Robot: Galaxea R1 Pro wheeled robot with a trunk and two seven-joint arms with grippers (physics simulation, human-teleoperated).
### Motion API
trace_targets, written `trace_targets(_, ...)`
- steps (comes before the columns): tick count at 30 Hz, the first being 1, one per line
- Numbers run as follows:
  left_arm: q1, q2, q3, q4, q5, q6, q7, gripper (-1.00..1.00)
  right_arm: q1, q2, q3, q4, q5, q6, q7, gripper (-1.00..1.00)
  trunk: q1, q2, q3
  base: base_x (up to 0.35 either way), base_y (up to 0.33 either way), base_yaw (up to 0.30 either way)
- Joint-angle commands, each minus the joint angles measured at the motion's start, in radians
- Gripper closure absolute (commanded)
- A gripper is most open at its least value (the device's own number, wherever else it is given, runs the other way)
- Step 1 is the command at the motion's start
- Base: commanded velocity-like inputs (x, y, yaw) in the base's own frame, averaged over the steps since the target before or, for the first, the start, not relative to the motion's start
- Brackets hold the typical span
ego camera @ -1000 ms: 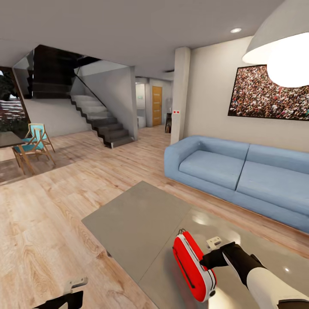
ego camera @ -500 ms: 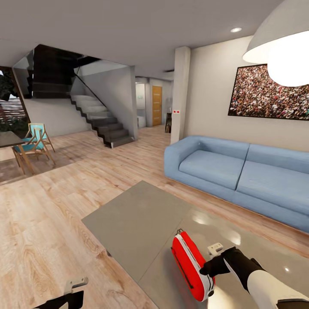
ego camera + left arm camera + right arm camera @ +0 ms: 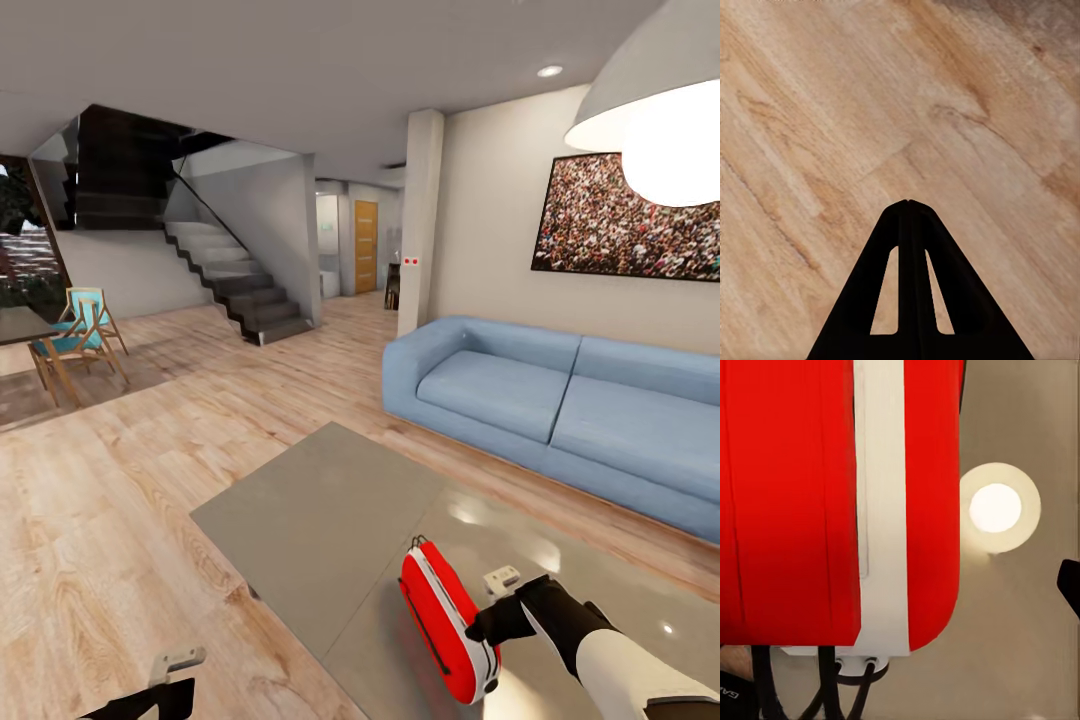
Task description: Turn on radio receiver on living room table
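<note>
The red radio receiver [image 3: 445,620] with white edge trim stands on its edge on the glossy grey table [image 3: 300,510], near the table's near end. My right gripper [image 3: 484,630] is against the radio's right face, open, with nothing held. In the right wrist view the radio's red side and white trim [image 3: 881,510] are very close, and one black fingertip [image 3: 1069,585] shows at the picture's edge. The dial is hidden. My left gripper [image 3: 907,204] is shut and empty, hanging over the wood floor [image 3: 832,112] at the table's left.
A long blue sofa [image 3: 560,410] runs behind the table on the right, under a crowd-photo picture [image 3: 620,215]. A white dome lamp [image 3: 660,110] hangs above; its reflection [image 3: 995,508] shines on the tabletop. Stairs [image 3: 240,285] and wooden chairs [image 3: 80,335] stand far off.
My right gripper has sunk a little and drawn slightly nearer along the radio's right face. The radio has shifted a touch to the left. The left arm has not moved.
</note>
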Motion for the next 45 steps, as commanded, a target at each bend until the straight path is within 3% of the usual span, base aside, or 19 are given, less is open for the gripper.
trace_targets(1,0.0,0.0,0.0,0.0,0.0,0.0,0.0,1.0,0.0,0.0,0.0,0.0,0.001,0.0,0.0,-1.0,-0.004,0.007,0.003,0.0,0.0,0.0)
trace_targets(23,0.0,0.0,-0.002,0.001,0.0,0.001,-0.002,1.0,0.0,0.0,0.0,0.0,-0.001,0.0,-0.001,-1.0,-0.088,0.161,0.072,-0.025,0.0,0.0)
trace_targets(45,0.001,0.0,-0.002,0.002,0.0,0.002,-0.001,1.0,0.0,0.0,-0.001,0.0,-0.002,0.0,-0.001,-1.0,-0.173,0.315,0.141,-0.316,0.003,0.0)
